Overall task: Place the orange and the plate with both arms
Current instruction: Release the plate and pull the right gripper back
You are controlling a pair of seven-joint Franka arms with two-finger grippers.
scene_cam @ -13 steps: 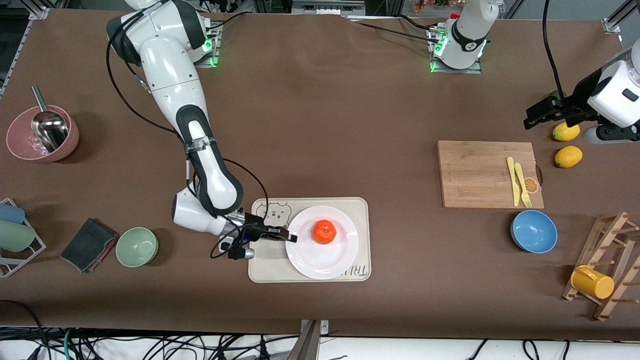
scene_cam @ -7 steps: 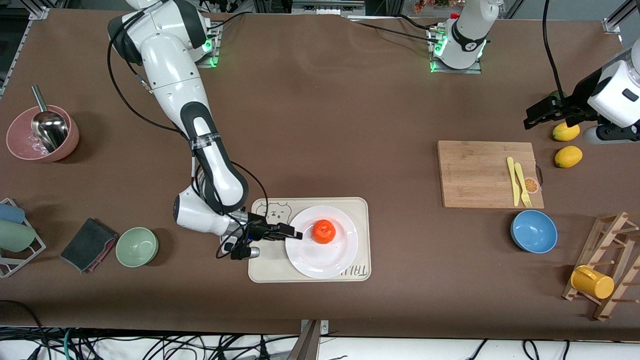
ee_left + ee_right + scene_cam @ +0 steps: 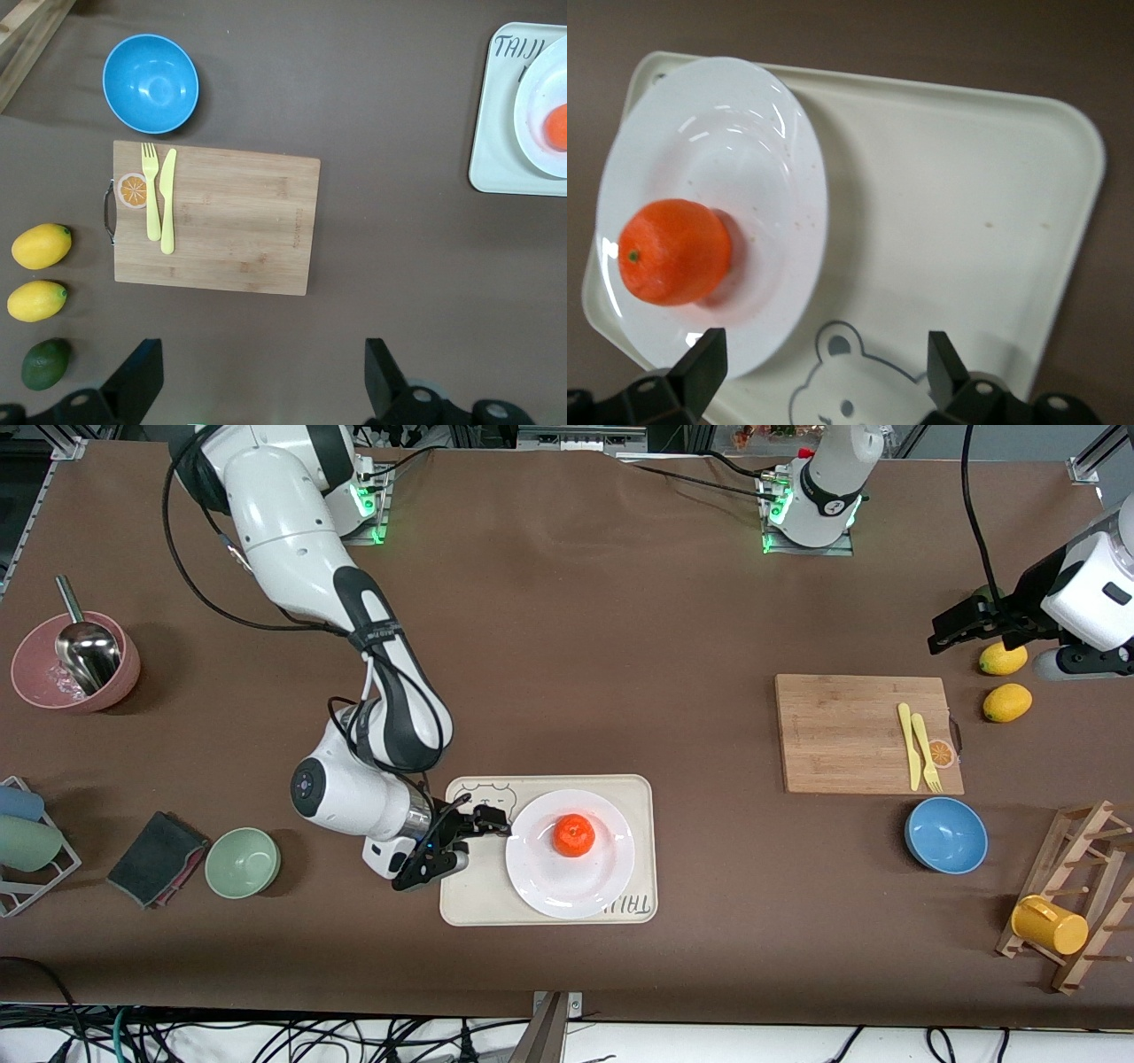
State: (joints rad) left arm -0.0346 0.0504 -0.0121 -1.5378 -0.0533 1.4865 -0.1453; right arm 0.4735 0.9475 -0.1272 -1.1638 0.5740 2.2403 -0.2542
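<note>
The orange (image 3: 574,835) sits in the middle of the white plate (image 3: 567,893), which rests on the cream bear tray (image 3: 468,887). My right gripper (image 3: 464,838) is open and empty, just above the tray's bear-drawing end, beside the plate's rim and clear of it. In the right wrist view the orange (image 3: 673,251), the plate (image 3: 744,133) and the tray (image 3: 948,195) show past the open gripper (image 3: 824,381). My left gripper (image 3: 952,633) waits open and empty in the air over the table at the left arm's end, next to the lemons. It also shows in the left wrist view (image 3: 261,390).
A wooden cutting board (image 3: 850,731) with a yellow fork and knife (image 3: 921,748) lies toward the left arm's end. Around it are a blue bowl (image 3: 946,834), two lemons (image 3: 1006,701) and a rack with a yellow mug (image 3: 1050,926). A green bowl (image 3: 243,862), a dark cloth (image 3: 155,857) and a pink bowl (image 3: 75,662) lie toward the right arm's end.
My right gripper has drawn back from the plate's rim toward the tray's bear end and turned, and its arm has swung. The plate, the orange and the left arm have not moved.
</note>
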